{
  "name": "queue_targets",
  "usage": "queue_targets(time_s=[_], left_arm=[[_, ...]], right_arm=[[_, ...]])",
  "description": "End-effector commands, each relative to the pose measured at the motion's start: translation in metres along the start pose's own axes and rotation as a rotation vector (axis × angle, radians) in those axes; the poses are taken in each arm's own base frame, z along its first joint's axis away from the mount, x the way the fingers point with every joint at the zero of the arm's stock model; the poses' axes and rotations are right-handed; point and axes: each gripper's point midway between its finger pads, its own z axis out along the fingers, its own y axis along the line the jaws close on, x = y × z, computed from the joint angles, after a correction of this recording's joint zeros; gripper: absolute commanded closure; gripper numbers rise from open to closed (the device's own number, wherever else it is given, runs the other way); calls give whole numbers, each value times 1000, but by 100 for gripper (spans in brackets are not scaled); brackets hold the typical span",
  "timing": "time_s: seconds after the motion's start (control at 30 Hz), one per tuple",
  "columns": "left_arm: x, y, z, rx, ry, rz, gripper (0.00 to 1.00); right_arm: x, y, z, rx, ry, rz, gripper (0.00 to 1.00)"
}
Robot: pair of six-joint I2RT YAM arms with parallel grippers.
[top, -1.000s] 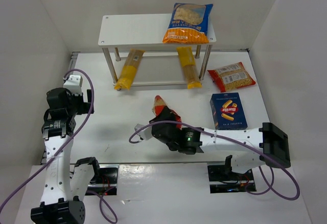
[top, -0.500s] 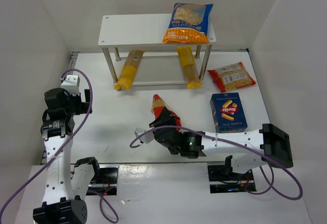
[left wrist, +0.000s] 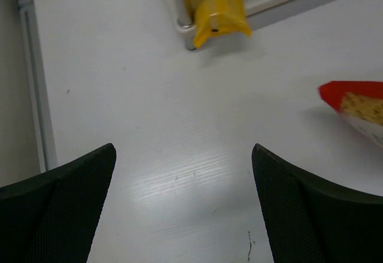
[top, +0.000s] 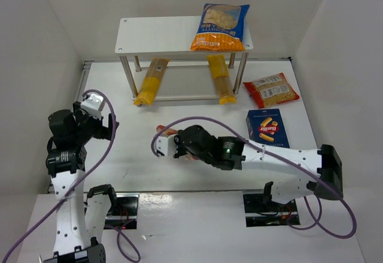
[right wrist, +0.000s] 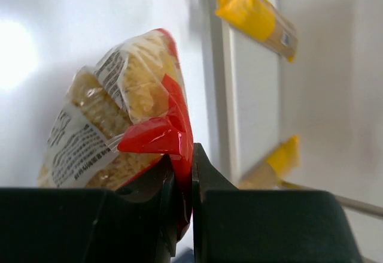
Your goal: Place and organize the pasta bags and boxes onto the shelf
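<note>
- The white walls [top: 42, 47] close in the table [top: 131, 155] on the left, right and far sides. The widest bare stretch lies between my hands and the front of the shelf [top: 155, 35].
- My right hand [right wrist: 191, 161] is clamped tight on the sealed red edge of a red bag [right wrist: 119, 107], near the middle of the table. I cannot tell whether the bag is off the surface.
- My left hand [left wrist: 182, 155] is spread wide with nothing in it, over bare table at the left. The red bag's corner shows to its right.
- The orange-and-blue bag [top: 220, 26] lies on the right end of the shelf top.
- On the lower level, the left spaghetti pack [top: 151, 82] and the right spaghetti pack [top: 219, 78] poke out past the near edge.
- Right of the shelf a second red bag [top: 272, 90] lies on the table. The blue carton [top: 267, 130] lies nearer, just beyond my right arm.
</note>
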Motion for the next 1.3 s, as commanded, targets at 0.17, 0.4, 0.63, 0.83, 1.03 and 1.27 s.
queue_targets(time_s=[0.17, 0.4, 0.63, 0.83, 1.03, 1.27], left_arm=[[-10, -77, -5, 488, -140, 283, 0], [18, -109, 6, 753, -194, 430, 0], [24, -137, 8, 949, -322, 540, 0], [24, -157, 8, 1053, -342, 532, 0], [26, -173, 7, 1137, -357, 519, 0], [26, -190, 9, 1216, -378, 530, 0]], right_arm=[[-70, -60, -55, -138, -378, 297, 100], [-75, -54, -56, -247, -428, 337, 100], [-77, -62, -48, -263, -426, 346, 100], [-93, -60, -29, -341, -411, 342, 100], [-103, -59, -16, -389, -394, 341, 100], [-103, -71, -21, -396, -420, 353, 100]])
